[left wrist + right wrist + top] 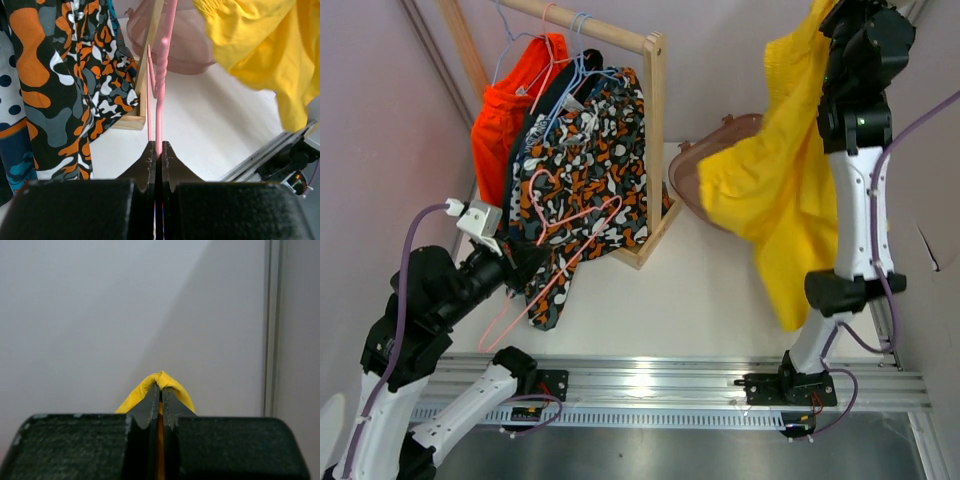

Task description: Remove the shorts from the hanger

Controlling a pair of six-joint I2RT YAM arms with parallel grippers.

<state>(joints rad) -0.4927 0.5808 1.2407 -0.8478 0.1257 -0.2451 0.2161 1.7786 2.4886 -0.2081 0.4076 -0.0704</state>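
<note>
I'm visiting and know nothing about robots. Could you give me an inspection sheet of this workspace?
Surface: white table, wooden rack standing on it.
Job's things: yellow shorts hanging free from the right gripper; orange shorts and camouflage shorts on the rack.
Clutter: pinkish basket beside the rack.
Grippers: left gripper shut on a pink hanger; right gripper shut on the yellow shorts.
Cables: purple cable along each arm.
Surroundings: pale walls, metal rail at the near edge.

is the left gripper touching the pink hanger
Touching: the left wrist view shows the left gripper shut, with the pink hanger wire pinched between its fingertips.
</note>
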